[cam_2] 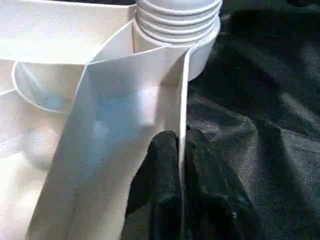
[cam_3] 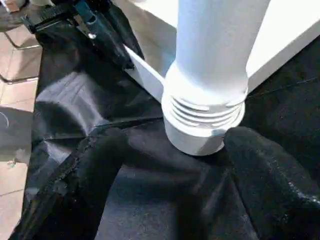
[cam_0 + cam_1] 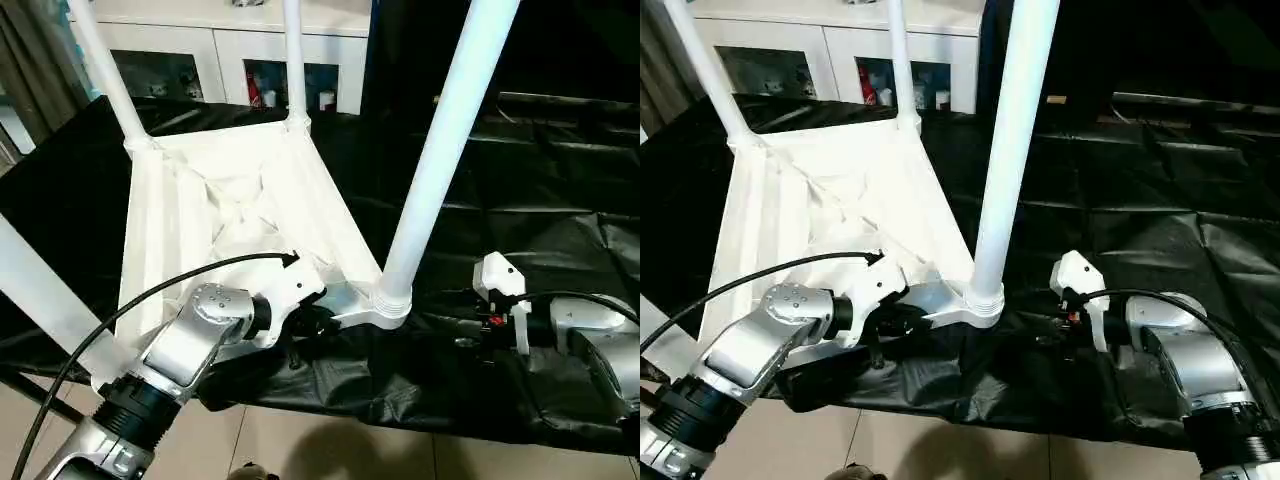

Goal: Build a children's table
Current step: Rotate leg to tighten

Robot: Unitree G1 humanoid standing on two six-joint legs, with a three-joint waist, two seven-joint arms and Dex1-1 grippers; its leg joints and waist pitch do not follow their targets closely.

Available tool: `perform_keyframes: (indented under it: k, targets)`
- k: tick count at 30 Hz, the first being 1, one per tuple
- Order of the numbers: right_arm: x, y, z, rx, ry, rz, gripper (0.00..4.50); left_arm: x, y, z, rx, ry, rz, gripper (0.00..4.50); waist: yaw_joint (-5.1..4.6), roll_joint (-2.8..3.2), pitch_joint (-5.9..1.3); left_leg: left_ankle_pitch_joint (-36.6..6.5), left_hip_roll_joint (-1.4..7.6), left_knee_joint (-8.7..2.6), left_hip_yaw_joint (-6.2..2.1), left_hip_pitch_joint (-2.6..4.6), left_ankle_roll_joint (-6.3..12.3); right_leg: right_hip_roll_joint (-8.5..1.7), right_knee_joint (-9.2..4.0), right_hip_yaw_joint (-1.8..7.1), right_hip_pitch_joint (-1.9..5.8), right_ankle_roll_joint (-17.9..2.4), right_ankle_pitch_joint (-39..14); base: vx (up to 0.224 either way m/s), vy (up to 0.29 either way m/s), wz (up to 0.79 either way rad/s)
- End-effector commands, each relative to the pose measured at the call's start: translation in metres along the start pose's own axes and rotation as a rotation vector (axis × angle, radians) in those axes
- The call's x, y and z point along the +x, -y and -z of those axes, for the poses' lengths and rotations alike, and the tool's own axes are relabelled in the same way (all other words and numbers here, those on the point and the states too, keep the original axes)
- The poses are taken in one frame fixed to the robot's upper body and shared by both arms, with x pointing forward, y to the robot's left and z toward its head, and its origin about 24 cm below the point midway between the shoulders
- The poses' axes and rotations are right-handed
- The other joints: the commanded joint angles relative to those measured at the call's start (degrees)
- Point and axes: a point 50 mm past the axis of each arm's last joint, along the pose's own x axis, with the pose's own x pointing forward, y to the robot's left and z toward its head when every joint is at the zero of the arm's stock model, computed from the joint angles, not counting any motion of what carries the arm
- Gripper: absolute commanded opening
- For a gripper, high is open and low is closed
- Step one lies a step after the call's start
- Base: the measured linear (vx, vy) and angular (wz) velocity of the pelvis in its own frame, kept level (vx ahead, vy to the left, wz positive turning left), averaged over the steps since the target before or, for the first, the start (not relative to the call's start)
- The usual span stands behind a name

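Observation:
The children's table [image 3: 230, 200] lies upside down on the black-draped work table, its ribbed underside facing up and white legs rising from its corners. The nearest leg [image 3: 440, 150] stands screwed into the near right corner socket [image 3: 392, 305]. My left gripper [image 3: 320, 318] is shut on the thin white rim [image 1: 182, 100] of the table just left of that socket, with its black fingers [image 1: 160, 170] pinching the wall. My right gripper [image 2: 175, 145] stands open low on the drape, its spread fingers [image 2: 100, 170] pointing toward the socket's threaded base from the right without touching it.
The black drape [image 3: 540, 200] stretches wrinkled to the right and back. Its front edge hangs just below my grippers, with tiled floor [image 3: 300, 440] beneath. A white cabinet [image 3: 230, 50] stands behind. A black cable [image 3: 120, 310] arcs over my left forearm.

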Motion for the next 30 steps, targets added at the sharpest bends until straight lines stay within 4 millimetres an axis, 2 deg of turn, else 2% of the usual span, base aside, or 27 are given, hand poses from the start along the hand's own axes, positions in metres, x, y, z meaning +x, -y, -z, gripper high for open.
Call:
perform_keyframes:
  k: [1,4,5,8,9,13,14,17,18,20,21,22,23,26,27,30]
  targets:
    - [0.007,0.004,-0.008,0.014,0.070,0.048,4.05,-0.001,-0.001,0.008,-0.003,0.022,0.009,0.03,0.02,-0.96,-3.50,-12.55,3.28,-4.09,-2.11,0.37,3.45,-4.28,-5.80,3.13,2.49,-7.66,-23.29,0.000,0.000,0.00]
    - [0.016,0.002,-0.008,0.007,0.080,0.058,4.22,-0.003,-0.002,0.010,0.007,0.058,0.042,0.00,-0.25,-0.98,-3.52,-13.26,3.28,-4.15,-2.10,0.66,2.89,-4.27,-6.00,3.13,2.24,-7.02,-24.50,0.000,0.000,0.00]
    - [0.016,0.002,-0.008,0.007,0.080,0.058,4.43,-0.003,-0.002,0.010,0.007,0.058,0.042,0.00,-0.41,-0.83,-3.51,-13.55,3.25,-4.16,-2.06,0.63,2.79,-4.24,-5.97,3.16,2.24,-6.93,-24.86,0.000,0.000,0.00]
    - [0.026,0.005,-0.007,-0.048,0.067,0.122,4.49,-0.005,-0.007,0.015,0.030,0.028,0.047,0.00,-0.51,-0.91,-3.50,-13.78,3.17,-4.25,-2.05,0.65,2.33,-4.38,-6.05,3.16,2.18,-6.23,-26.31,0.000,0.000,0.00]
    - [0.031,0.006,-0.006,-0.045,0.059,0.135,4.49,-0.006,-0.008,0.016,0.035,0.024,0.050,0.00,-0.54,-1.14,-3.51,-13.87,3.08,-4.14,-1.95,0.76,2.40,-4.34,-6.23,3.17,2.07,-5.85,-27.34,0.000,0.000,0.00]
    - [0.044,0.009,-0.005,-0.051,0.041,0.150,4.49,-0.007,-0.011,0.017,0.055,0.019,0.065,0.00,-0.59,-0.96,-3.46,-14.12,3.15,-4.28,-2.06,0.79,1.94,-4.49,-6.35,3.12,1.92,-5.49,-29.10,0.000,0.000,0.00]
    - [0.046,0.009,-0.007,-0.043,0.058,0.149,4.49,-0.008,-0.011,0.017,0.061,0.017,0.067,0.00,-0.68,-1.44,-3.44,-14.19,3.19,-4.31,-2.05,0.71,1.96,-4.49,-6.34,3.10,1.96,-5.42,-29.22,0.000,0.000,0.00]
    - [0.051,0.009,-0.009,-0.038,0.076,0.142,4.49,-0.008,-0.012,0.019,0.067,0.014,0.066,0.00,-0.56,-1.10,-3.42,-14.74,3.39,-4.44,-2.13,0.91,1.83,-4.55,-6.30,3.24,1.84,-5.30,-29.04,0.000,0.000,0.00]
    - [0.052,0.010,-0.010,-0.039,0.077,0.143,4.32,-0.009,-0.012,0.019,0.067,0.012,0.066,0.00,-0.56,-1.31,-3.46,-14.65,3.44,-4.47,-2.14,0.93,1.78,-4.55,-6.09,3.26,1.83,-5.59,-28.50,0.000,0.000,0.00]
    - [0.054,0.011,-0.010,-0.039,0.080,0.144,4.32,-0.009,-0.013,0.021,0.067,0.009,0.067,0.00,-0.60,-1.20,-3.46,-14.70,3.45,-4.50,-2.15,0.81,1.60,-4.63,-6.09,3.25,1.91,-5.80,-28.11,0.000,0.000,0.00]
    - [0.055,0.012,-0.010,-0.036,0.083,0.144,4.32,-0.009,-0.013,0.022,0.066,0.007,0.069,0.00,-0.75,-1.70,-3.47,-14.46,3.48,-4.58,-2.14,0.66,1.61,-4.55,-5.94,3.26,2.05,-5.85,-27.54,0.000,0.000,0.00]
    - [0.055,0.012,-0.010,-0.036,0.083,0.144,4.05,-0.009,-0.013,0.022,0.066,0.007,0.069,0.00,-0.64,-1.54,-3.45,-14.42,3.49,-4.55,-2.14,0.74,1.64,-4.62,-5.89,3.31,1.98,-5.92,-27.48,0.000,0.000,0.00]
    - [0.057,0.012,-0.010,-0.035,0.087,0.142,3.98,-0.010,-0.013,0.023,0.062,0.005,0.070,0.00,-0.71,-1.89,-3.37,-14.66,3.43,-4.48,-2.00,0.84,1.73,-4.66,-6.06,3.35,1.82,-5.93,-28.11,0.000,0.000,0.00]
    - [0.059,0.012,-0.010,-0.030,0.100,0.130,3.89,-0.010,-0.013,0.026,0.054,0.002,0.068,0.00,-0.61,-1.75,-3.33,-14.56,3.38,-4.48,-2.08,0.79,1.66,-4.79,-6.22,3.33,1.88,-5.30,-29.71,0.000,0.000,0.00]
    - [0.059,0.012,-0.009,-0.029,0.102,0.129,3.64,-0.010,-0.013,0.026,0.053,0.002,0.068,0.00,-0.62,-1.82,-3.31,-14.66,3.41,-4.55,-2.12,0.79,1.58,-4.75,-6.26,3.30,1.87,-5.16,-30.04,0.000,0.000,0.00]
    - [0.061,0.010,-0.007,-0.013,0.108,0.121,3.39,-0.010,-0.013,0.027,0.043,0.005,0.062,0.00,-0.66,-1.76,-3.25,-15.22,3.45,-4.60,-2.18,0.81,1.44,-4.77,-6.30,3.30,1.81,-4.94,-30.75,0.000,0.000,0.00]
